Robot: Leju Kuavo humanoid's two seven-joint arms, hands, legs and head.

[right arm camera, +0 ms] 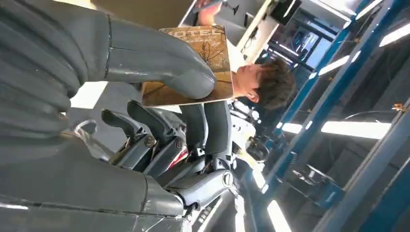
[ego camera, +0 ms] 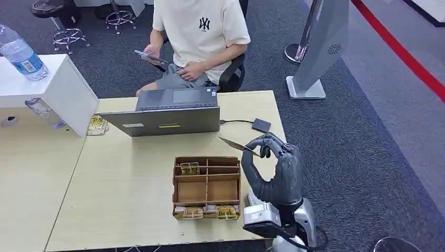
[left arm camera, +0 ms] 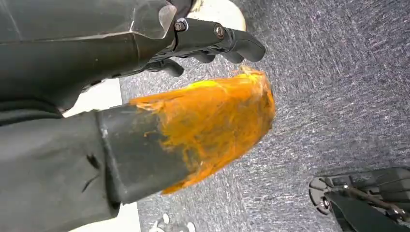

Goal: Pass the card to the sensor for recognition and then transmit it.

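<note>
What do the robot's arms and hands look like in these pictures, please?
The right hand is dark grey, with a ribbed cover, thick grey thumb and darker fingers, on a silver wrist. The left hand has dark bolted fingers; its thumb is smeared orange.

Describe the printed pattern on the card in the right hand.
Brown-gold card with bare-tree artwork and lettering; right wrist view shows it best.

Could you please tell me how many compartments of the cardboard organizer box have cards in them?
3: in the cardboard organizer box, one stack of cards in the far-left compartment, and two stacks in the near row, at and. Dividers could hide more.
</note>
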